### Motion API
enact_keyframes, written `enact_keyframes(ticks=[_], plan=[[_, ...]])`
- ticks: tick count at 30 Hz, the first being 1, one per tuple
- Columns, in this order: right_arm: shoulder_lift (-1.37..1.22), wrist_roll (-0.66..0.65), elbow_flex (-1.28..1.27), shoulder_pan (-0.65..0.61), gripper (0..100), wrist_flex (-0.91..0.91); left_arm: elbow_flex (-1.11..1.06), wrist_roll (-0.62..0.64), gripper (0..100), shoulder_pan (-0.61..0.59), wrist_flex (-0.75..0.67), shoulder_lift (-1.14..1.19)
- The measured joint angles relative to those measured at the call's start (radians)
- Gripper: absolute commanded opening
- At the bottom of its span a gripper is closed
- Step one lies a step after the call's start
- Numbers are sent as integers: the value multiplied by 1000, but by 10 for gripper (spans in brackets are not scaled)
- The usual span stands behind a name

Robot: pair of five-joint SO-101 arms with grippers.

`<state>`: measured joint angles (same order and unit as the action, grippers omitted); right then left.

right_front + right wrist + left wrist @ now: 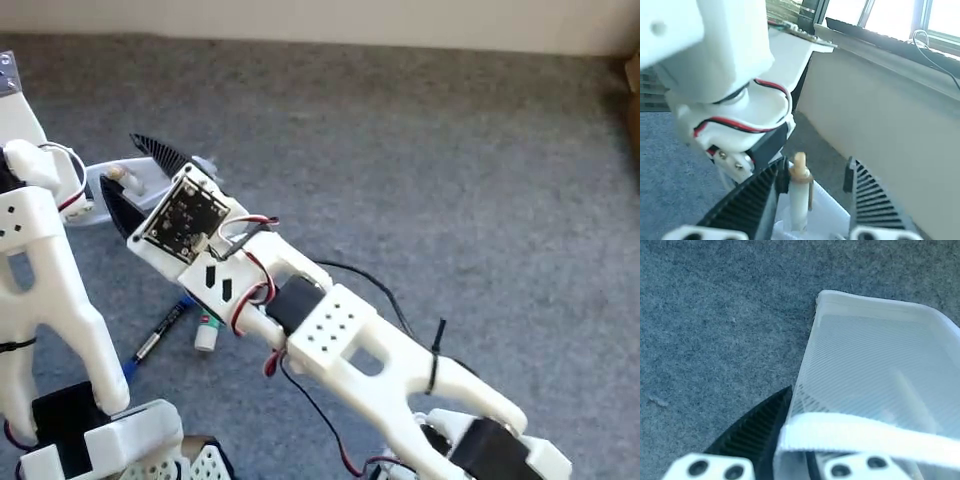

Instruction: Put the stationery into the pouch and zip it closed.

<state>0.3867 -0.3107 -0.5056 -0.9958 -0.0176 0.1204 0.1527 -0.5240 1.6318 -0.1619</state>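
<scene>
carpet point(450, 170): open ground ahead of and beside the right gripper point(817, 165). its arm reaches long and high, jaws wide apart and gripping nothing. pouch point(875, 365): mouth edge pinched by the left gripper point(790, 452), jaws nearly closed, body running on past their tips. stick point(799, 200): upright between the right jaws, close to one, foot on the pouch. pen point(158, 335) and tube point(207, 333): on carpet behind the right jaws.

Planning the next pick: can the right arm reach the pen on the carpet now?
Probably yes: the right gripper is open over the pouch, and the pen lies uncovered on the carpet, though close under that arm's wrist, so it must pull back.
</scene>
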Motion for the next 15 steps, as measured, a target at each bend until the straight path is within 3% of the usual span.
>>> enact_keyframes(ticks=[5, 15], plan=[[83, 95, 0, -18, 173, 169, 0, 0, 7, 0, 0, 0], [92, 117, 118, -18, 173, 411, 0, 3, 7, 0, 0, 0]])
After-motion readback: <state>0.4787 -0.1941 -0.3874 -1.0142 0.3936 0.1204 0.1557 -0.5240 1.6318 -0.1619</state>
